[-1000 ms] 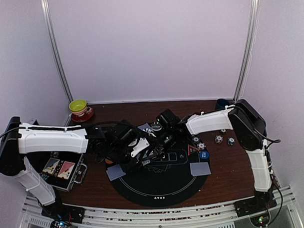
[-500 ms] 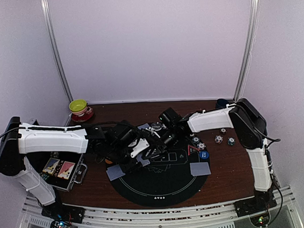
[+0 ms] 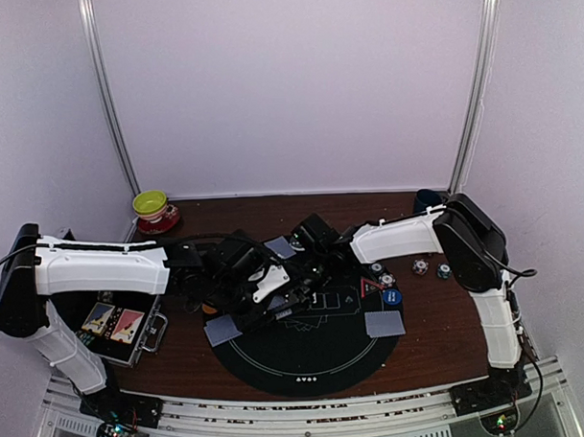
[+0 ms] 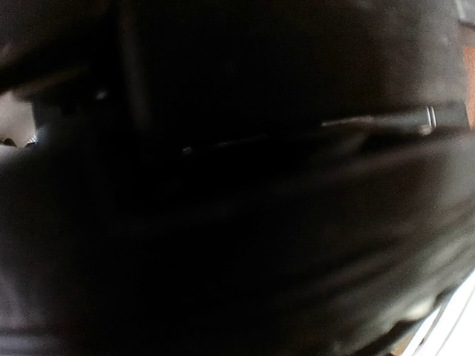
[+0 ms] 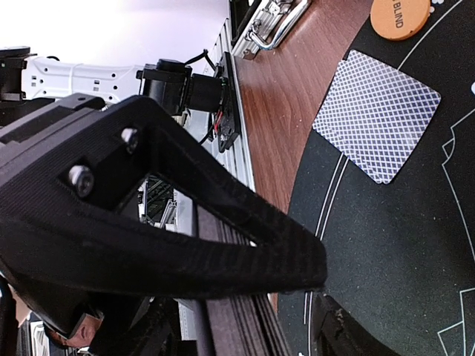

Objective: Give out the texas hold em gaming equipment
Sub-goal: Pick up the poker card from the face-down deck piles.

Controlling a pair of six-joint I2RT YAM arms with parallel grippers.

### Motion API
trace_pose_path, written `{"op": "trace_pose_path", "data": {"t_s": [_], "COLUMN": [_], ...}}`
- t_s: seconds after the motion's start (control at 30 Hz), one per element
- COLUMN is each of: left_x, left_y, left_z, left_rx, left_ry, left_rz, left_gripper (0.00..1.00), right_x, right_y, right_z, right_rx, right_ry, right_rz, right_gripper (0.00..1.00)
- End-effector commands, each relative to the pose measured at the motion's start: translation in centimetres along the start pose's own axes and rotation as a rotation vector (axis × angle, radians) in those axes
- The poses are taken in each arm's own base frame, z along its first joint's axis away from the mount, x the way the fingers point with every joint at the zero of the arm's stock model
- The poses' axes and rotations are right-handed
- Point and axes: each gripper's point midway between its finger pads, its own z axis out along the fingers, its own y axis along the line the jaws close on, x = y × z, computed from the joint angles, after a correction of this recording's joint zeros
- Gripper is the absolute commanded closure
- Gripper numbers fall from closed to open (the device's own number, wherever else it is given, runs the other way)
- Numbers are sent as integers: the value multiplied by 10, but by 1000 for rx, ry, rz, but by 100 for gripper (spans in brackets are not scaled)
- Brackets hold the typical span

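Observation:
In the right wrist view a deck of cards (image 5: pixel 237 326), seen edge-on as a dark layered stack, hangs above the black round mat (image 3: pixel 316 357). It lies in the gap of my right gripper (image 5: pixel 326 297), whose fingers stand apart. My left gripper (image 3: pixel 283 294) meets my right gripper (image 3: pixel 303 261) over the mat's far left part and holds that deck; the left wrist view is black. Single grey-blue cards lie at the mat's left (image 3: pixel 222 329), right (image 3: pixel 385 323) and far edge (image 3: pixel 279 248). Poker chips (image 3: pixel 387 279), a blue disc (image 3: pixel 391 297) and a red triangle (image 3: pixel 371 286) sit right.
An orange disc (image 5: pixel 399 16) lies beside the left card (image 5: pixel 375 115). An open metal case (image 3: pixel 123 325) stands at the near left. A yellow-green bowl (image 3: pixel 150 202) on a red saucer is at the back left, a dark mug (image 3: pixel 426 199) at the back right.
The right gripper has slid a little left and nearer, towards the left gripper, with its fingers spreading. The card at the mat's far edge now shows more fully. The left arm has barely moved.

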Motion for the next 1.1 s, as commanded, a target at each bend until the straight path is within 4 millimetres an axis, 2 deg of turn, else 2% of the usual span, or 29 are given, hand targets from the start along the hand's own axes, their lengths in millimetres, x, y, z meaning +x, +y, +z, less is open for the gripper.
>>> {"op": "trace_pose_path", "data": {"t_s": [0.0, 0.23, 0.43, 0.83, 1.07], "left_x": [-10, -10, -9, -5, -2], "left_y": [-4, -3, -1, 3, 3], "left_z": [-1, -4, -5, -4, -3], "left_rx": [11, 5, -6, -31, -32], "left_ry": [-41, -48, -50, -40, -33], "left_rz": [17, 12, 13, 8, 6], "left_gripper": [35, 35, 35, 34, 34], "right_x": [-11, -15, -13, -10, -9], "right_y": [0, -26, -31, -18, 0], "right_z": [0, -17, -30, -45, -50], "right_rx": [12, 56, 71, 134, 103], "right_ry": [-24, -82, -96, -65, -48], "right_rz": [-23, 44, 43, -33, -74], "right_gripper": [38, 47, 53, 54, 51]}}
